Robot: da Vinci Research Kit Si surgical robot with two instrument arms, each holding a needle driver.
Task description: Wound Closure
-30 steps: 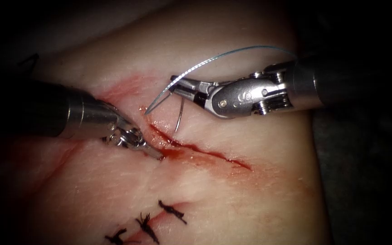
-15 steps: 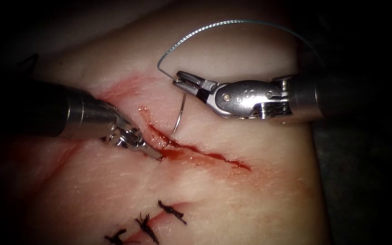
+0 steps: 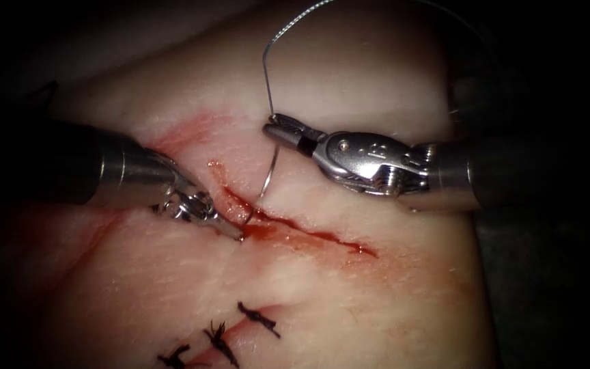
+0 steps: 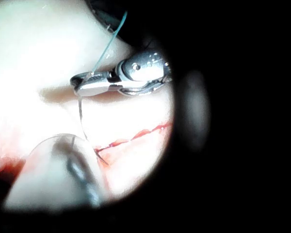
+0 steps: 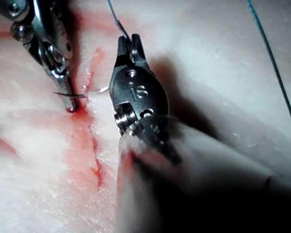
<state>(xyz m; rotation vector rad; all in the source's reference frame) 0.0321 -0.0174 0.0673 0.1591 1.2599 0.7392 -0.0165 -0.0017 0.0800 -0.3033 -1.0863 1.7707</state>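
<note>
My right tool (image 3: 274,128) comes in from the right, its jaws shut on the curved needle (image 3: 270,174) close to the tail, where the thread (image 3: 265,68) joins. The needle arcs down into the right edge of the cut (image 3: 308,236). Its tip shows inside the cut, just beside my left tool (image 3: 235,234). The left tool's jaws are shut and rest at the cut's left edge. The right wrist view has the needle tip (image 5: 65,94) crossing at the left tool (image 5: 68,104). In the left wrist view the right tool (image 4: 80,83) holds the needle (image 4: 80,116) above the cut (image 4: 136,136).
The thread rises from the needle's tail and curves off up and to the right. Red fluid (image 3: 268,231) pools in the cut and stains its upper end. Three dark knotted stitches (image 3: 257,318) close an older cut nearer the front.
The right tool turned and dropped slightly, driving the needle from above the tissue into the cut's right edge, so the tip now shows in the cut. The thread loop swung upward. The left tool stayed put.
</note>
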